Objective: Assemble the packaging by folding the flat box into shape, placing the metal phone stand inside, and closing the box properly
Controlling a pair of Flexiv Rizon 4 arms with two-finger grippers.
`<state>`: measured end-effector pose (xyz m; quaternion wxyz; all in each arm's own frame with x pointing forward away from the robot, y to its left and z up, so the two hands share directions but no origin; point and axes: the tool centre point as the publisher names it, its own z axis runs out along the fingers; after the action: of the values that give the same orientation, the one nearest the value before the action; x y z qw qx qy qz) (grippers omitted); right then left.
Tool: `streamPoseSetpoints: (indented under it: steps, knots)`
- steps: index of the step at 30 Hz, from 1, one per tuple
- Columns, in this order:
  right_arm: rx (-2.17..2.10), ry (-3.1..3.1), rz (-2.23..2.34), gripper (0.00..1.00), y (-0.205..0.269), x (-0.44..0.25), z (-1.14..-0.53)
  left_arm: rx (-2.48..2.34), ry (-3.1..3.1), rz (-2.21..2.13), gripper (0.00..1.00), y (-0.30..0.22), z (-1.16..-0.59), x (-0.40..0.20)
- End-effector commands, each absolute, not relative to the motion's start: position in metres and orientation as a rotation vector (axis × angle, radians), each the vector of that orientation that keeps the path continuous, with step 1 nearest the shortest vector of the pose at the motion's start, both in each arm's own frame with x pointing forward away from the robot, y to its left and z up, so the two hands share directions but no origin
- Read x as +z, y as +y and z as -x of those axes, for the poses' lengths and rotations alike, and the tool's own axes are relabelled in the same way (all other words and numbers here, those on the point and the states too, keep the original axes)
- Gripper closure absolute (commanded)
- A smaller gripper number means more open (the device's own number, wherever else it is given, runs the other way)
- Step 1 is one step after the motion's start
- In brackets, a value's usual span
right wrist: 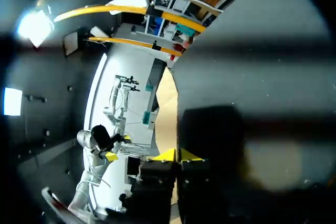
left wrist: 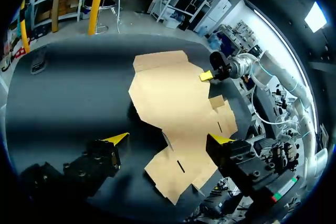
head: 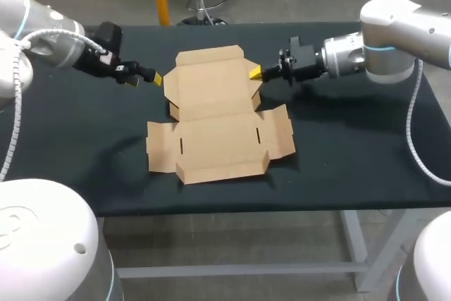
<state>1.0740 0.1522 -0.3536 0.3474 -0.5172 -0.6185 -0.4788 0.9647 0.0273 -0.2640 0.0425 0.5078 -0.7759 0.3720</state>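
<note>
right pincer [head: 255, 72] grips the flat box [head: 218, 114] edge, left pincer [head: 145, 80] apart beside it.

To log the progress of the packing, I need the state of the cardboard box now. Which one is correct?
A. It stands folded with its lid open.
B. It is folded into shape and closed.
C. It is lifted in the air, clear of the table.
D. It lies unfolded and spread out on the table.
D: the cardboard box is spread out as one unfolded sheet on the black table, with no walls folded up.
</note>
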Motion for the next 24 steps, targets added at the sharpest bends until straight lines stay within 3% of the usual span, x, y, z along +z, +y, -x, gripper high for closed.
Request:
streamPoseSetpoints:
  steps: [1, 24]
  knots:
    - [-1.242, -1.603, 1.335, 1.0, 0.152, -0.355, -1.075, 1.142, -2.374, -1.557, 0.0, 0.028, -0.962, -0.264]
    - [-1.642, -1.739, 1.096, 1.0, 0.139, -0.288, -1.03, 1.63, -2.503, -1.332, 0.0, 0.031, -0.983, -0.25]
